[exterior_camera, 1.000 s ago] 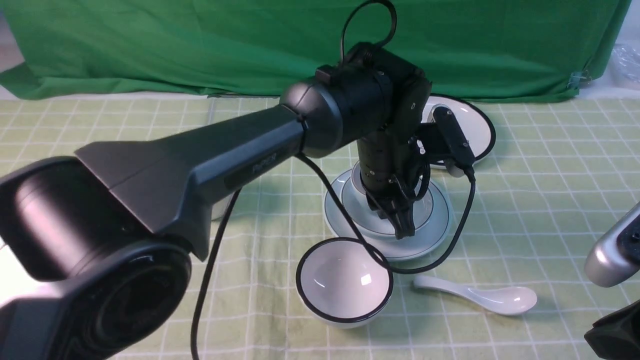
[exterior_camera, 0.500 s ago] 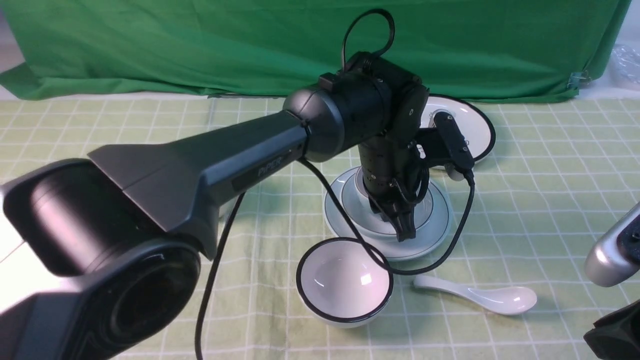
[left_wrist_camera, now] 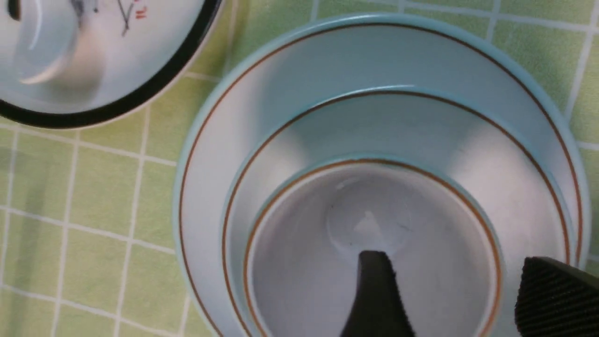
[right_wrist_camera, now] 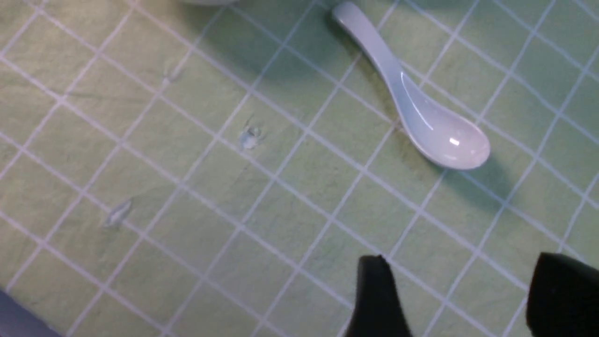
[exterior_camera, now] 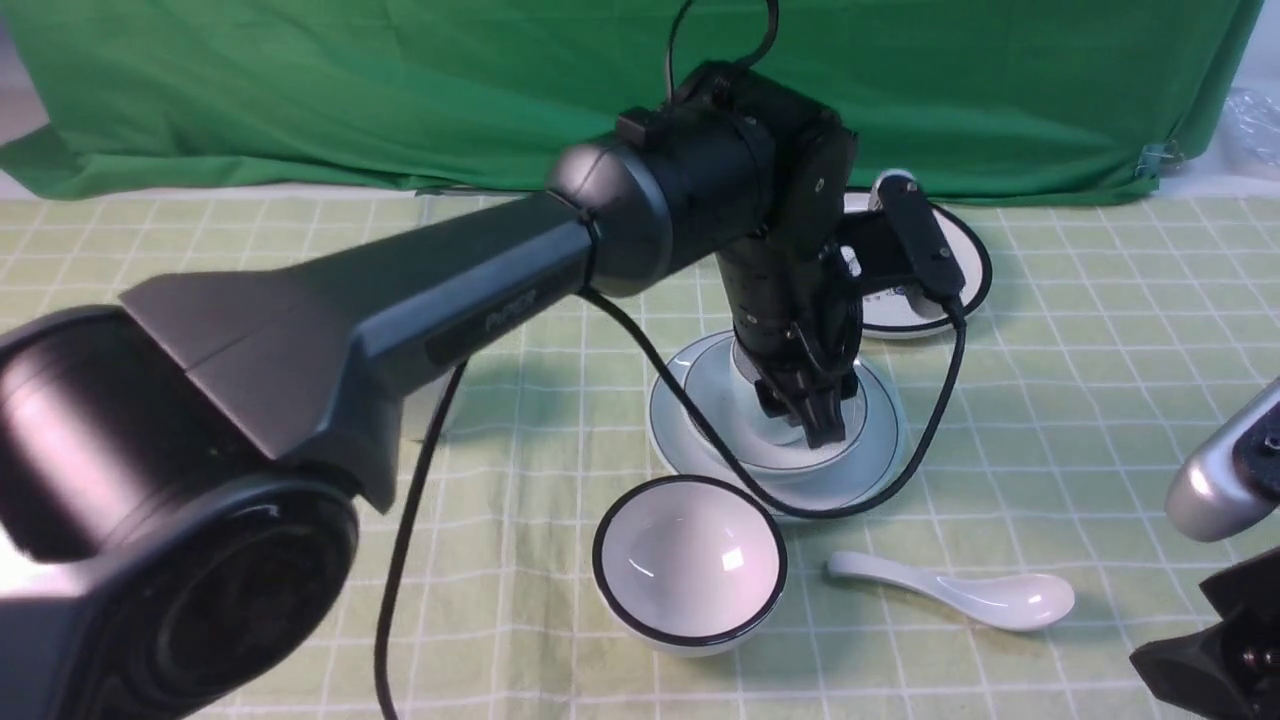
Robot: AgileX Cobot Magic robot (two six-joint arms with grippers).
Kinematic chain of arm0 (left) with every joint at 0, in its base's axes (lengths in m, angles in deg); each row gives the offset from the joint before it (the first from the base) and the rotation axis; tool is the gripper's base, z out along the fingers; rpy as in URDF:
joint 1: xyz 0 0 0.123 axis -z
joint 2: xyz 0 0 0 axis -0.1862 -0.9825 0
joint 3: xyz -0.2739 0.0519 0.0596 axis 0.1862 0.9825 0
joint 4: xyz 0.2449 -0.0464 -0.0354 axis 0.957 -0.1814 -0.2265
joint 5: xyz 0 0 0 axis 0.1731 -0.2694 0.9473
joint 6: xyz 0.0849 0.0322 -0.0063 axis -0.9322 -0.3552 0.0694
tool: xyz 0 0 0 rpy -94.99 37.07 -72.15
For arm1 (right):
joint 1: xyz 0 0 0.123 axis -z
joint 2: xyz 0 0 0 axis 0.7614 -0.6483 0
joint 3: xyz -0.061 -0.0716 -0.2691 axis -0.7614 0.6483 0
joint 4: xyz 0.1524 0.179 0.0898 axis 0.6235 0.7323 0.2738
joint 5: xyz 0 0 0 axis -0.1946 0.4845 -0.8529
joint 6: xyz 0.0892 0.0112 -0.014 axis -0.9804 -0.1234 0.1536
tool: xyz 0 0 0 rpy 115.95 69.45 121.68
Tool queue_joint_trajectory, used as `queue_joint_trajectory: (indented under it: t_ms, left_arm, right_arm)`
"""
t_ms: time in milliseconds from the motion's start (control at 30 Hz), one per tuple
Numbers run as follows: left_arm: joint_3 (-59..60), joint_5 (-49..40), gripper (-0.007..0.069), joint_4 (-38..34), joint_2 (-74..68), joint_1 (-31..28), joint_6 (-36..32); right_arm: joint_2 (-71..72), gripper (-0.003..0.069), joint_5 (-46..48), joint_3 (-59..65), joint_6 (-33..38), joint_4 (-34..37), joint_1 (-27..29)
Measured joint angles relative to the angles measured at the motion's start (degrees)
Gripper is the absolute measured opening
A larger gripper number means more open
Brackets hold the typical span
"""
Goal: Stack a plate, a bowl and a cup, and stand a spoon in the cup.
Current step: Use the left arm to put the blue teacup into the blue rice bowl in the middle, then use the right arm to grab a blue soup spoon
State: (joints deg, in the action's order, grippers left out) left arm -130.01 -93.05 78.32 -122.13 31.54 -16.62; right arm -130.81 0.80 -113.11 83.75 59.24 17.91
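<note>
- Take twelve o'clock as straight away from you in the front view.
- Your spoon (exterior_camera: 985, 597) lies on the checked cloth (exterior_camera: 1080, 450) on your table, at between four and five o'clock from the stack and about three o'clock from the black-rimmed bowl (exterior_camera: 690, 560).
- Its long axis runs nearly crosswise: the scoop points a little past three o'clock, the curved handle a little past nine. You can see the hollow of the scoop facing up.
- Your plate (left_wrist_camera: 201, 187) sits flat at the bottom of the stack, with the shallow bowl (left_wrist_camera: 281, 135) on it and the cup (left_wrist_camera: 299, 224) inside that bowl, its mouth upward.
- Your left claw (left_wrist_camera: 456, 256) is spread at the cup, one finger over the mouth and the other beyond the rim; you cannot tell whether either touches.
- Your right claw (right_wrist_camera: 461, 257) is spread too, above the cloth near the spoon and apart from it.
- The black-rimmed plate (exterior_camera: 965, 260) is at between one and two o'clock from the stack; the black-rimmed bowl is near the stack at seven, open side up.
</note>
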Motion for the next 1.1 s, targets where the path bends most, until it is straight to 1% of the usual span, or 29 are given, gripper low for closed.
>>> queue_joint_trajectory:
  t_ms: [67, 100, 133, 200, 233, 267, 333, 400, 467, 500, 533, 633, 700, 733, 767, 800, 833, 1000, 1100]
  left_arm:
    - [0.00, -3.72, 0.0424, -0.06, 2.37, 0.00, 1.77]
    - [0.00, -3.72, 0.0425, -0.06, 2.70, 0.00, 1.77]
    - [0.00, -6.45, 0.0423, -0.06, 4.95, 0.00, 4.23]
    - [0.06, -7.96, 0.0405, -0.06, 8.14, 0.00, 7.39]
    - [0.30, -8.34, 0.0354, -0.06, 13.10, 0.00, 11.81]
    - [0.36, -8.34, 0.0337, -0.06, 13.69, 0.00, 12.15]
    - [1.90, -8.34, 0.0205, -1.15, 21.96, 0.00, 14.75]
    - [4.41, -8.34, 0.0096, -2.81, 28.03, 0.00, 15.30]
    - [8.86, -8.41, 0.0035, -4.46, 34.27, 0.00, 16.03]
    - [9.94, -8.41, 0.0024, -4.73, 35.64, 0.00, 16.11]
    - [14.96, -8.41, 0.0010, -5.50, 41.24, 0.00, 16.29]
    - [26.08, -7.39, 0.0003, -5.81, 52.07, 0.00, 17.04]
    - [32.81, -5.94, 0.0003, -5.81, 57.62, 0.00, 17.44]
    - [33.52, -5.43, 0.0003, -5.81, 58.22, 0.00, 17.52]
    - [39.57, -3.24, 0.0003, -5.65, 63.23, 0.00, 17.58]
    - [40.19, -2.59, 0.0003, -5.65, 63.76, 0.00, 17.58]
    - [44.75, -0.38, 0.0003, -5.51, 67.23, 0.00, 17.53]
    - [53.53, 6.40, 0.0003, -4.74, 75.83, 0.00, 17.53]
    - [54.87, 7.19, 0.0003, -4.62, 77.07, 0.00, 17.78]
  right_arm:
    - [-1.99, 0.0452, -1.20, 0.00, 2.43, -0.11, 0.00]
    - [-1.99, 0.0452, -1.20, 0.00, 2.78, -0.11, 0.00]
    - [-4.31, 0.0451, -1.79, 0.00, 4.61, -0.11, 0.00]
    - [-7.33, 0.0451, -2.68, 0.00, 6.47, -0.05, 0.00]
    - [-12.24, 0.0451, -3.92, -0.27, 8.07, 0.06, 0.00]
    - [-12.85, 0.0451, -3.94, -0.38, 8.18, 0.06, 0.00]
    - [-20.38, 0.0451, -4.76, -2.70, 9.83, 0.37, 0.62]
    - [-25.93, 0.0451, -5.53, -5.18, 13.12, 1.64, 1.70]
    - [-31.90, 0.0451, -6.21, -8.22, 17.51, 4.41, 3.11]
    - [-33.08, 0.0451, -6.27, -8.93, 18.53, 5.57, 3.45]
    - [-37.58, 0.0451, -6.53, -11.77, 22.73, 8.32, 4.73]
    - [-45.06, 0.0451, -6.99, -17.00, 28.16, 11.96, 6.74]
    - [-48.71, 0.0451, -7.34, -19.19, 29.78, 12.53, 7.41]
    - [-49.42, 0.0451, -7.40, -19.19, 29.98, 12.53, 7.47]
    - [-51.95, 0.0451, -7.70, -20.92, 31.65, 12.80, 7.62]
    - [-52.24, 0.0451, -7.84, -21.06, 31.93, 12.80, 7.67]
    - [-54.23, 0.0451, -8.49, -21.78, 33.07, 12.80, 7.67]
    - [-57.25, 0.0450, -11.73, -22.77, 35.18, 12.11, 7.67]
    - [-57.59, 0.0440, -11.87, -22.84, 35.69, 11.93, 7.67]
